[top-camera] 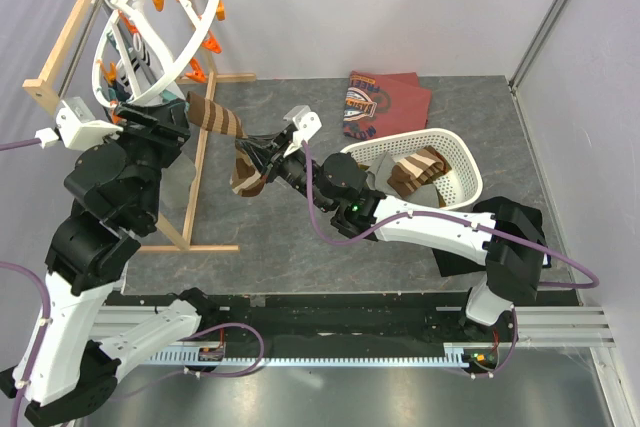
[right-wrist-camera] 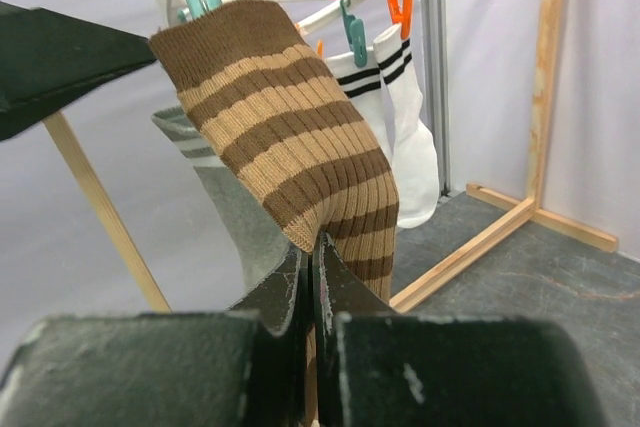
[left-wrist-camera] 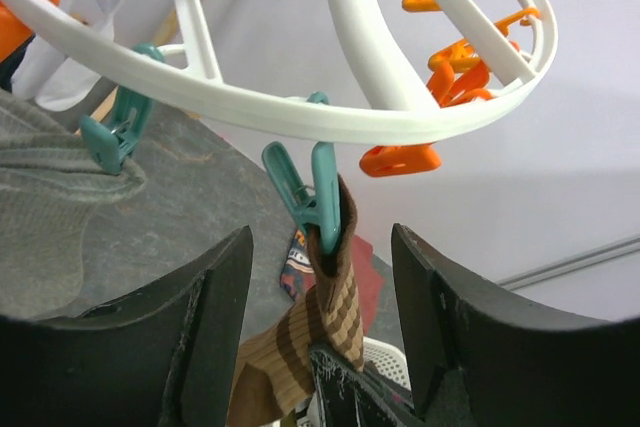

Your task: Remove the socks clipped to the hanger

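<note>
**Right claw (right-wrist-camera: 312,277) pinches striped sock (right-wrist-camera: 290,137)**

The sock's lower end hangs in view beyond the right claw, which is clamped on the sock's middle. Its cuff sits in a teal clip (left-wrist-camera: 310,192) under the hanger (left-wrist-camera: 330,122). The right arm stretches left over the desk (top-camera: 300,232). The left claw (left-wrist-camera: 320,277) is raised, fingers spread wide either side of the clip.

Pinched between the right gripper (right-wrist-camera: 308,282) jaws, the brown striped sock (right-wrist-camera: 290,137) is a soft, matt ribbed knit. The jaws look like matt black plastic, scuffed pale at the edges. Above the left gripper (left-wrist-camera: 320,332) and its spread jaws, the hanger (left-wrist-camera: 370,112) is smooth, slightly glossy white plastic. The teal clip (left-wrist-camera: 312,197) between them and the orange clips (left-wrist-camera: 400,159) beyond are glossy plastic. Behind the right jaws hang white socks (right-wrist-camera: 408,147) of ribbed cloth and a grey sock (right-wrist-camera: 225,212), perhaps a smoother knit. The rack (right-wrist-camera: 545,77) is bare pale wood, the table (right-wrist-camera: 560,287) matt mottled grey.
</note>
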Controlling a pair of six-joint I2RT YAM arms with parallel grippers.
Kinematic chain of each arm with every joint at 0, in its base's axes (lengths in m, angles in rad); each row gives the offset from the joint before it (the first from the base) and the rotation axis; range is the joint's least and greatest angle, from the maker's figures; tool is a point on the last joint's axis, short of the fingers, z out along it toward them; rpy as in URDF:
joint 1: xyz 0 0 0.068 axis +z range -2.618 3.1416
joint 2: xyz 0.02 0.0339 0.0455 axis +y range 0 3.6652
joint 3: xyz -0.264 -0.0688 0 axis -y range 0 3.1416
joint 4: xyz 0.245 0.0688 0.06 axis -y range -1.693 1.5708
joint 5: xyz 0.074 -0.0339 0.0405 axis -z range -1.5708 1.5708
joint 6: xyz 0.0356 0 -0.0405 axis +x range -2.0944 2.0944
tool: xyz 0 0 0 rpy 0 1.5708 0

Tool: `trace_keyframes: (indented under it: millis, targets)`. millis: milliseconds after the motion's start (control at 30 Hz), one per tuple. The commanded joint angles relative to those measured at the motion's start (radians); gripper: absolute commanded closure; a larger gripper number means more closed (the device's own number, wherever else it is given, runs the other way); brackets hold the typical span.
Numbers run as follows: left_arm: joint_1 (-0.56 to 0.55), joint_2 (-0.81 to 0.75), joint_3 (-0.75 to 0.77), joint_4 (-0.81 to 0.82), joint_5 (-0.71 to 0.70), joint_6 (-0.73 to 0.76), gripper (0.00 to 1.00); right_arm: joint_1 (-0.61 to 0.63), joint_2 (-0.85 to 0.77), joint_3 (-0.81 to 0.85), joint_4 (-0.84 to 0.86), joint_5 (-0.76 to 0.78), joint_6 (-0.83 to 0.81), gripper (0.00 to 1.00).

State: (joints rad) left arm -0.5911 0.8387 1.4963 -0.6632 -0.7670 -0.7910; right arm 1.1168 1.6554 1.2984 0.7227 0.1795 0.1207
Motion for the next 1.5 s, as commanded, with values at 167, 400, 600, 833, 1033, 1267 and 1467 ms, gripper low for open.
trace_keyframes:
  millis: [167, 400, 600, 833, 1033, 1267, 1467]
  targets:
    - [0.001, 0.062, -0.041, 0.145, -0.107, 0.004, 0.35, 0.008, -0.052, 0.013, 0.017, -0.034, 0.013, 1.0]
    - [0.002, 0.062, -0.083, 0.22, -0.117, 0.022, 0.33, 0.008, -0.037, 0.03, -0.002, -0.057, 0.017, 1.0]
    - [0.004, 0.037, -0.122, 0.26, -0.147, 0.061, 0.4, 0.006, -0.016, 0.052, -0.017, -0.074, 0.06, 1.0]
    - [0.013, 0.008, -0.171, 0.349, -0.15, 0.173, 0.39, -0.003, 0.01, 0.075, -0.046, -0.089, 0.099, 1.0]
    - [0.017, 0.007, -0.173, 0.387, -0.118, 0.214, 0.9, -0.006, 0.012, 0.079, -0.054, -0.107, 0.115, 1.0]
    - [0.017, 0.016, -0.145, 0.376, -0.083, 0.236, 0.98, -0.017, 0.011, 0.102, -0.112, -0.114, 0.145, 1.0]
    - [0.017, 0.011, -0.134, 0.372, -0.078, 0.272, 0.98, -0.051, -0.011, 0.062, -0.172, -0.123, 0.198, 1.0]
